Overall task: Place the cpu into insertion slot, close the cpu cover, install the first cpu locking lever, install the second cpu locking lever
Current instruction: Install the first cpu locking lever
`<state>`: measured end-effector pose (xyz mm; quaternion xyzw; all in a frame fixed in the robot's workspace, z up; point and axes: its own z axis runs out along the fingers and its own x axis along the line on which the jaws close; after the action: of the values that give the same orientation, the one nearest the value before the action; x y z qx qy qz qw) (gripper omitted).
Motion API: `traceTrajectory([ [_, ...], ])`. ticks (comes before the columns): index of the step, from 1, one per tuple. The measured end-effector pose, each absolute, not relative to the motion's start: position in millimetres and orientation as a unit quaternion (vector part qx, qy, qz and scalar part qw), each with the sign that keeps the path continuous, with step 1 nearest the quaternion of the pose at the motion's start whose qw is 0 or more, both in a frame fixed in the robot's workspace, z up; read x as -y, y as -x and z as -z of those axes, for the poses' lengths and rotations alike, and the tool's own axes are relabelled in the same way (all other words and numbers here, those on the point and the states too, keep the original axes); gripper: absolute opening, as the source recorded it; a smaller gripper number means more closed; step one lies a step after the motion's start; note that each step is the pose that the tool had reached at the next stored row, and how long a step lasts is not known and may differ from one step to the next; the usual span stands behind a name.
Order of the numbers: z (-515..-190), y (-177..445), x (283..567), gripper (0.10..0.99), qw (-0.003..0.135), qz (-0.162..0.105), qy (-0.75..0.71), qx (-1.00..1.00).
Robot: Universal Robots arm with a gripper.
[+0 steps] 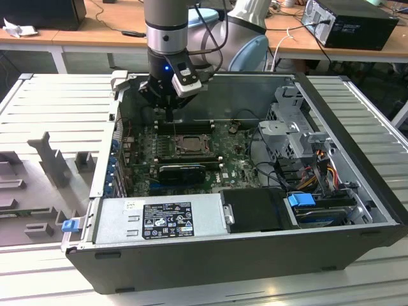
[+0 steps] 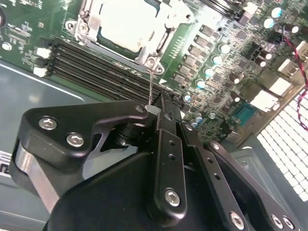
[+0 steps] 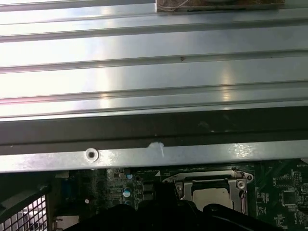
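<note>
The cpu [image 2: 122, 21] lies in the insertion slot [image 1: 186, 145] on the green motherboard, its silvery top showing. The cpu cover [image 2: 161, 41] lies flat around it as a metal frame. In the first wrist view the slot [image 3: 211, 190] shows beside the case wall. My gripper [image 2: 161, 105] hovers just off one corner of the slot, at its back edge in the exterior view [image 1: 171, 116], with the fingers shut together. A thin wire locking lever [image 2: 150, 84] runs from that socket corner to my fingertips and meets them; I cannot tell whether it is pinched or only touched.
The motherboard sits deep in an open computer case [image 1: 357, 134]. Long black memory slots [image 2: 96, 65] run beside the socket. A drive cage [image 1: 293, 127], cables [image 1: 319, 169] and a power supply [image 1: 159, 220] crowd the case. A ribbed metal table [image 3: 144, 72] lies outside the case wall.
</note>
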<state>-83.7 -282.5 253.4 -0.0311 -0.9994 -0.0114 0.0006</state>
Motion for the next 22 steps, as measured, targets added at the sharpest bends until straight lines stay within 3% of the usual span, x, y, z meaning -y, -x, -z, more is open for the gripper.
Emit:
traceTrajectory([
  [22,-252.9,42.9,282.5,0.106,0.001,0.011,0.031,0.999],
])
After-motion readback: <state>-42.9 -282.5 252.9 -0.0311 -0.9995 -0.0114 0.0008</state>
